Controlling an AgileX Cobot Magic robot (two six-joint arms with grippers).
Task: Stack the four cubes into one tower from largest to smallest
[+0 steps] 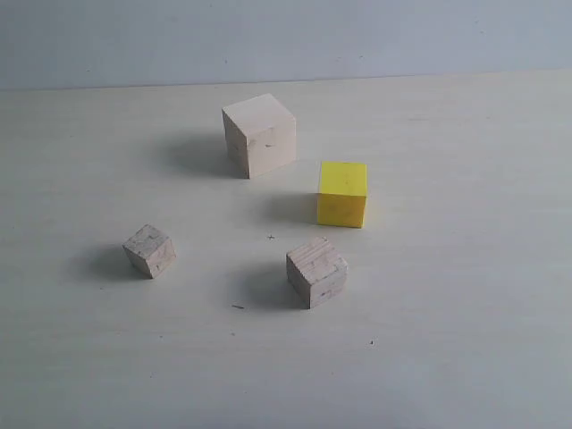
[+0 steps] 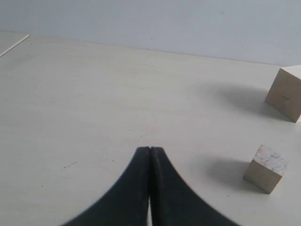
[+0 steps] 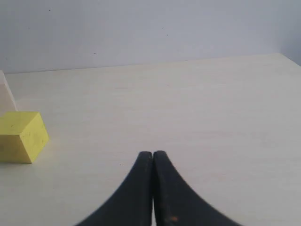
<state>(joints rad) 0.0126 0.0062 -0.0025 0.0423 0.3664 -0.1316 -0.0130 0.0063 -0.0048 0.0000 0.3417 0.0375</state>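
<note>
Four cubes stand apart on the pale table [image 1: 465,357]. The large pale wooden cube [image 1: 259,134] is farthest back. In front and to its right sits the yellow cube [image 1: 342,193]. Nearer the front is the grainy mid-sized cube [image 1: 316,272], and the small cube [image 1: 149,250] lies at the left. No arm shows in the exterior view. My left gripper [image 2: 150,149] is shut and empty, with the small cube [image 2: 266,168] and the large cube [image 2: 285,93] off to one side. My right gripper [image 3: 153,153] is shut and empty too, the yellow cube [image 3: 21,136] lying apart from it.
A pale wall [image 1: 286,36] closes the table's far edge. A thin white strip [image 2: 14,45] lies at the table's far corner in the left wrist view. A sliver of the large cube [image 3: 5,94] shows behind the yellow one in the right wrist view.
</note>
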